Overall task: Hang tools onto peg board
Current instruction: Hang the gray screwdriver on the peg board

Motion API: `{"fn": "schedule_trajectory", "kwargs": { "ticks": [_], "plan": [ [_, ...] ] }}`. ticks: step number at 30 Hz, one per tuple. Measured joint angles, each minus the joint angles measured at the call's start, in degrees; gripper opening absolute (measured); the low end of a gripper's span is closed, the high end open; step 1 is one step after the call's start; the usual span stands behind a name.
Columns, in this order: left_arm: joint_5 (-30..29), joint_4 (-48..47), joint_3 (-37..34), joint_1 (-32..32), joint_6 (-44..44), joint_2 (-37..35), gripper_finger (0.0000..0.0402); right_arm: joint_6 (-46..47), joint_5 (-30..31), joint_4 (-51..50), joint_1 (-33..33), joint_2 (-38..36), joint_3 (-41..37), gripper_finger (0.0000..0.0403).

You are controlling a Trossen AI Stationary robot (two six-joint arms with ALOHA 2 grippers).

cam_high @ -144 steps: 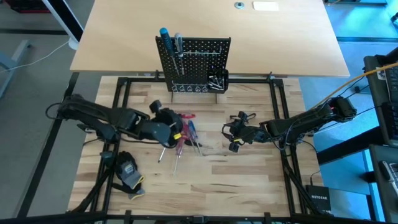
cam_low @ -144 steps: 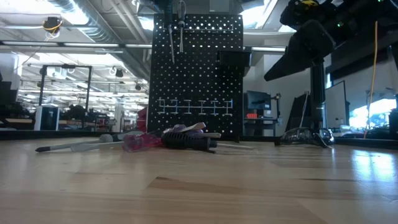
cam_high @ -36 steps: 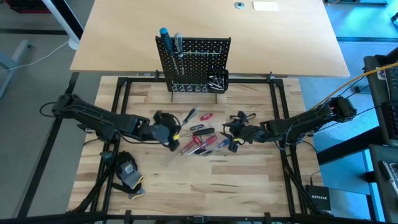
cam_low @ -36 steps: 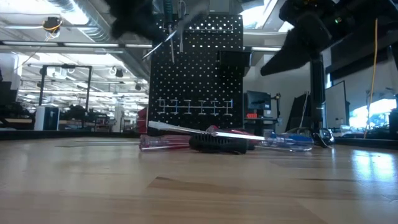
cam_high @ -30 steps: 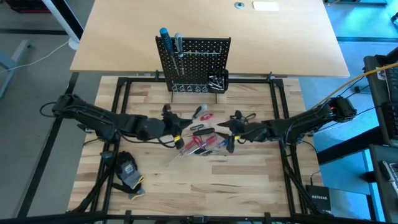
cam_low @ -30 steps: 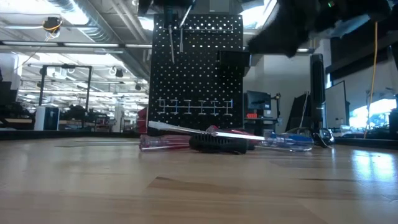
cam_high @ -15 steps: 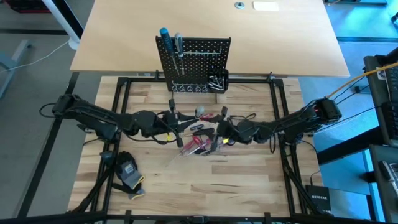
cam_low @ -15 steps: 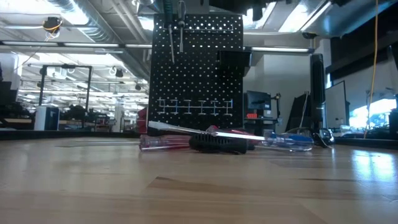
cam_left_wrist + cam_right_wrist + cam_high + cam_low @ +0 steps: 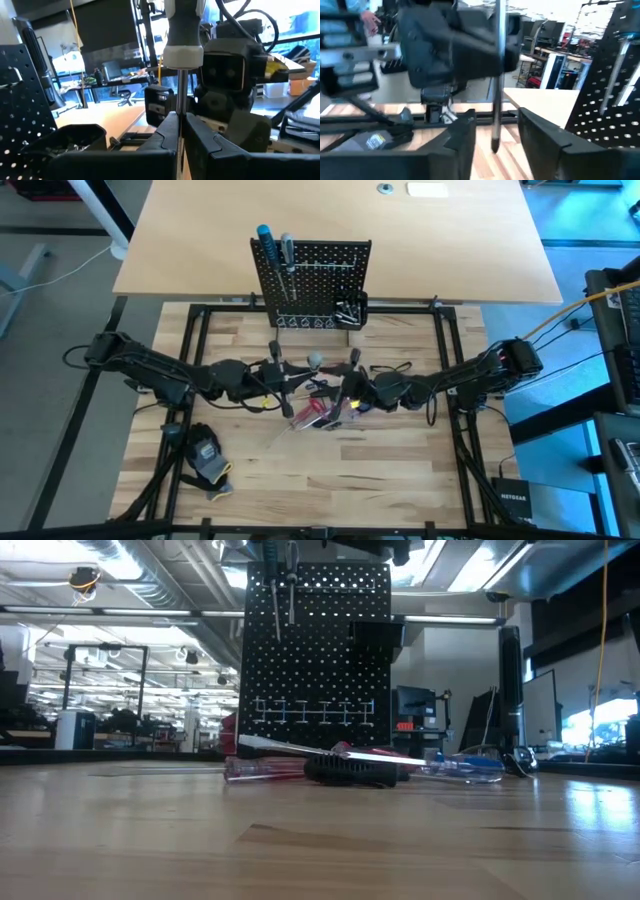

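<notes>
My left gripper [image 9: 179,131] is pinched tight on the metal shaft of a grey-handled screwdriver [image 9: 184,35], held upright above the table between the loose tools and the peg board [image 9: 312,280]. My right gripper [image 9: 496,142] faces it from the other side with its two fingers partly open, the shaft passing through the gap between them without touching either. Two tools already hang at the board's upper left: a blue-handled screwdriver [image 9: 265,238] and a grey-handled one [image 9: 287,248]. One small black bin [image 9: 349,309] sits at the board's lower right. Loose on the wooden table [image 9: 340,470] lie a red-handled screwdriver [image 9: 262,769], a black-handled tool [image 9: 350,771] and a blue-handled one [image 9: 465,768]; any others in that cluster I cannot separate
</notes>
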Motion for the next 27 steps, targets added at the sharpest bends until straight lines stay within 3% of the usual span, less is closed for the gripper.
{"fn": "schedule_trajectory", "kwargs": {
  "ticks": [10, 21, 27],
  "plan": [
    [-0.13, -0.94, 0.0, 0.0, -0.22, -0.11, 0.0005, -4.37, -0.38, 1.73, 0.0, 0.61, 0.31, 0.0017],
    [-0.13, -1.24, 0.07, 0.0, -1.3, -0.11, 0.0008, -5.74, 0.2, 1.47, 0.0, 0.52, 0.29, 0.0012],
    [-0.56, -2.23, 0.04, 0.0, -1.32, -1.0, 0.0062, -6.04, 0.93, 0.3, -0.82, 0.48, 1.5, 0.0013]
  ]
}}
